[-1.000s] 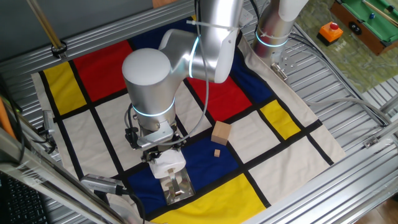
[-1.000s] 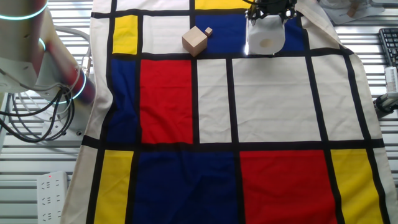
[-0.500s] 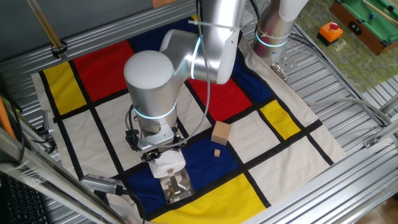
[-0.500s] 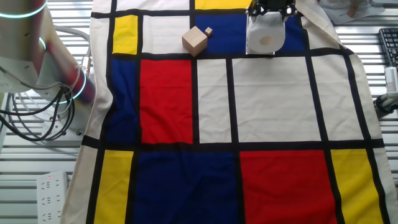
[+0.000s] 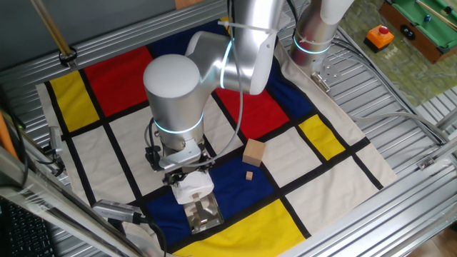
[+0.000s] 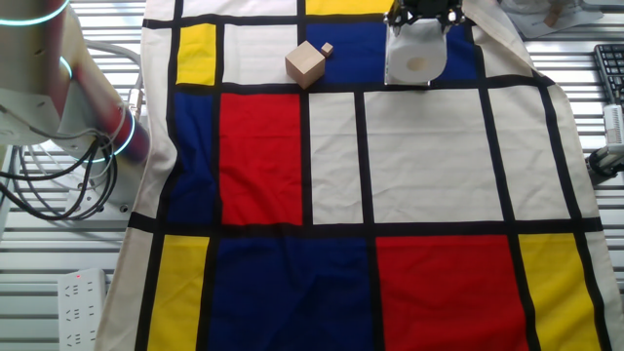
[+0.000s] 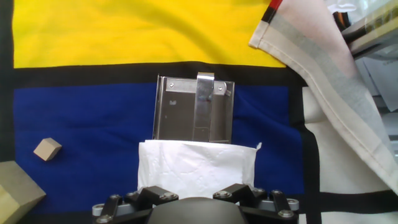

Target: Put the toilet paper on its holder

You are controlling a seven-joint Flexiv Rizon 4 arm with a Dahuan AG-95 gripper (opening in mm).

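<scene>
Chrome plate on the holder (image 7: pixel 193 109) is the shiniest thing here, lying flat on a blue panel of the cloth (image 5: pixel 328 139), which is one of those Mondrian-style prints with red, yellow, blue and off-white blocks split by black lines. No brand names or readable writing on anything as far as I can see. The holder's bar runs straight down the middle of the plate in the hand view, pointing from the yellow stripe back toward the hand. The toilet paper (image 7: pixel 196 168) sits right at the near edge of that plate, overlapping it a bit, and in the other fixed view you can see its round end with the core hole facing the camera (image 6: pixel 416 60), so its long axis seems lined up with the bar. The gripper (image 5: pixel 185 175) is directly over the roll with its fingers down around it, but the fingertips are hidden by the paper and the hand body, so I honestly can't tell if it's clamped or loose. A tan wooden cube (image 5: pixel 253 153) and a tiny wooden block (image 5: pixel 249 175) sit just beside each other on the cloth, well apart from the roll. Underneath is a ribbed metal table (image 5: pixel 400 86), with a mini pool table (image 5: pixel 421 25) and an orange box with a red button (image 5: pixel 380 36) off in the corner.
</scene>
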